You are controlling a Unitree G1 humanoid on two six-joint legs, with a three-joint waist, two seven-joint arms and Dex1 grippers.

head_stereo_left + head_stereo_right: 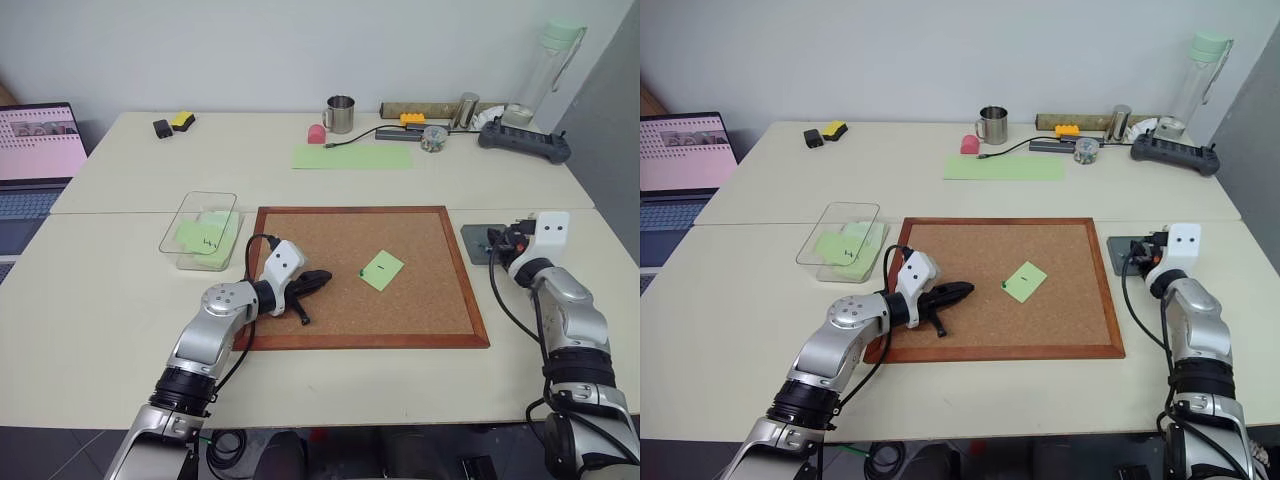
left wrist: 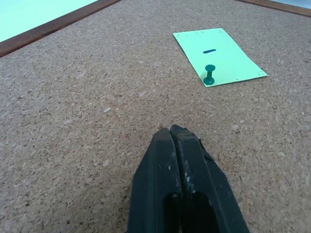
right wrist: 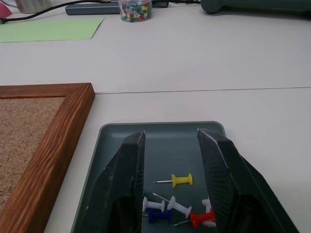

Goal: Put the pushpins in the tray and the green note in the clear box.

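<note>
Pulling the last green pin (image 2: 209,76) off the note (image 1: 381,270) on the corkboard (image 1: 420,300) doesn't mean opening the left gripper's (image 1: 322,278) shut jaws first, as the right gripper (image 3: 170,182), jaws parted and empty, hangs over the tray (image 3: 165,133) of loose pins (image 3: 182,180).

Green note (image 1: 382,270): small light-green square, short dark pen dash, flat on the corkboard right of centre, rotated diamond-wise. One dark-green pushpin (image 2: 209,75) stands at its left corner. Grey tray (image 3: 167,138) right of the board holds yellow, white, blue, red pins lying loose. Clear box (image 1: 186,224) left of the board, green notes inside.
</note>
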